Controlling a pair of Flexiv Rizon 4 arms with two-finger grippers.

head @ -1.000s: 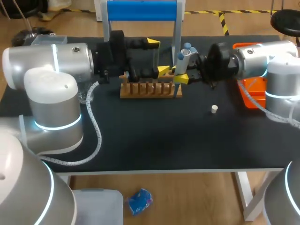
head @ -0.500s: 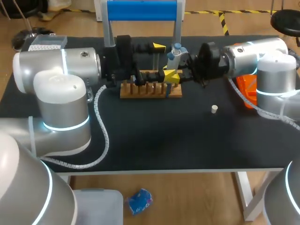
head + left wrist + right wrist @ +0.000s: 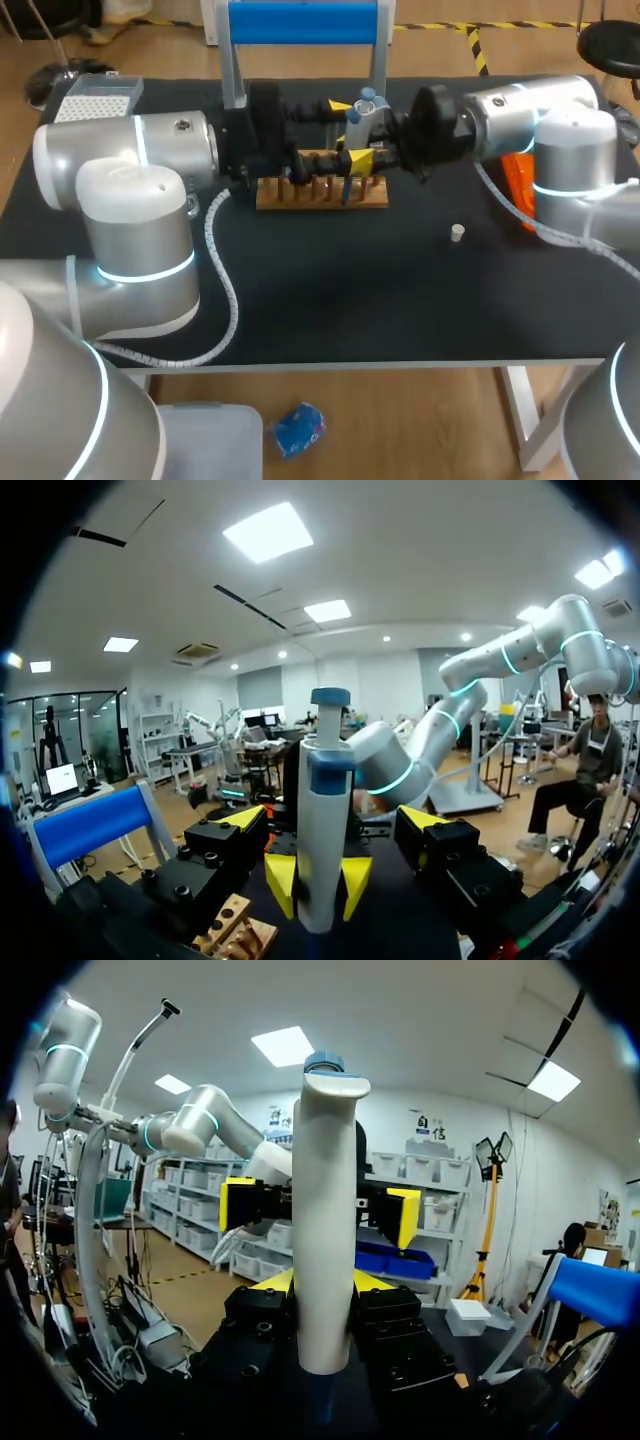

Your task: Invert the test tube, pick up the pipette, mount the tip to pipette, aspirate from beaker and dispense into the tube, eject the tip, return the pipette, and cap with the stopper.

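My right tool (image 3: 320,1282) is clamped on the white pipette (image 3: 323,1220), one yellow-tipped finger pressed to each side of its body. The pipette stands upright with its blue-capped head on top. From the head view it sits over the right part of the wooden rack (image 3: 320,192), at the back of the bench (image 3: 350,300), and its thin blue lower end reaches down in front of the rack. My left tool (image 3: 332,818) is open. Its two fingers stand wide apart on either side of the pipette, with a clear gap at each side and no contact. The two tools face each other across the pipette.

The small white stopper (image 3: 457,233) lies alone on the black bench top, well to the right of the rack and nearer the front. An orange tray (image 3: 515,180) shows partly behind my right arm. A white tip box (image 3: 98,97) sits at the far left corner. I cannot make out the test tube.
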